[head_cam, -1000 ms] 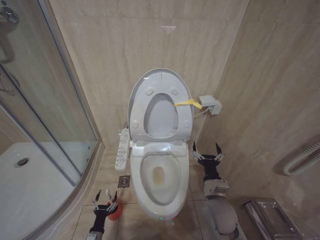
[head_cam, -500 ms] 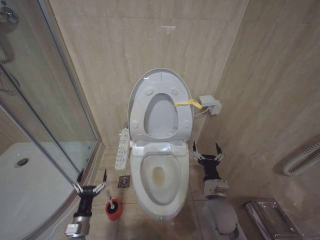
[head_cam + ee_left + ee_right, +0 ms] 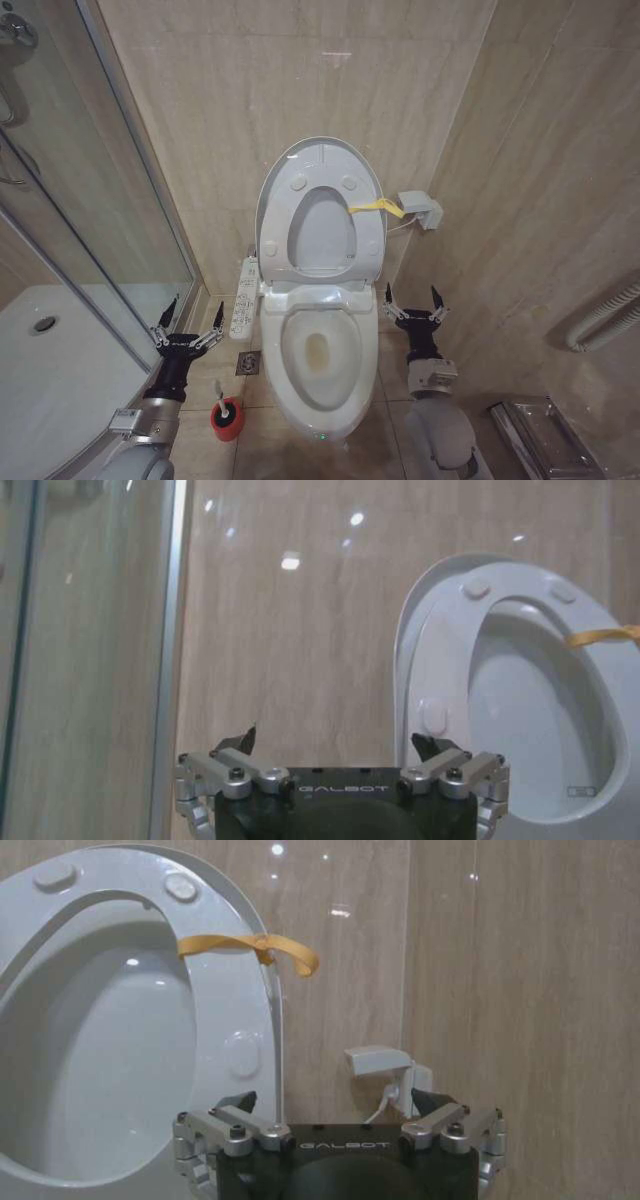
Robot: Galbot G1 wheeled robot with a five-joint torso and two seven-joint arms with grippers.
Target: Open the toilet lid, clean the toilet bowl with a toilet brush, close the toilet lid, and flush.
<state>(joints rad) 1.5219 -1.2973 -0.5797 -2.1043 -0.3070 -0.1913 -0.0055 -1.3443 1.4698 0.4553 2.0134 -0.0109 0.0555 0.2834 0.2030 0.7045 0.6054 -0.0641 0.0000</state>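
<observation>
The toilet lid point(image 3: 322, 228) stands raised against the wall, with the seat ring up in front of it and a yellow strap point(image 3: 376, 207) at its edge. Below it the toilet bowl point(image 3: 292, 392) lies uncovered, its bottom stained yellowish. The toilet brush point(image 3: 227, 415) stands in its red base on the floor left of the bowl. My left gripper point(image 3: 197, 308) is open and empty, beyond the brush by the shower edge. My right gripper point(image 3: 411, 292) hangs open and empty right of the bowl. The left wrist view shows the left gripper point(image 3: 335, 736) facing the wall left of the lid point(image 3: 530, 705). The right wrist view shows the right gripper point(image 3: 333, 1099) and strap point(image 3: 250, 945).
A white button panel point(image 3: 243, 298) juts from the bowl's left side, with a floor drain point(image 3: 248, 362) below it. The curved shower tray point(image 3: 50, 370) and its glass door close off the left. A wall box point(image 3: 421, 209) and a metal holder point(image 3: 540, 430) sit on the right.
My left gripper has moved off the brush, first leftward and then upward. The brush stays standing in its red base. The right arm has not moved.
</observation>
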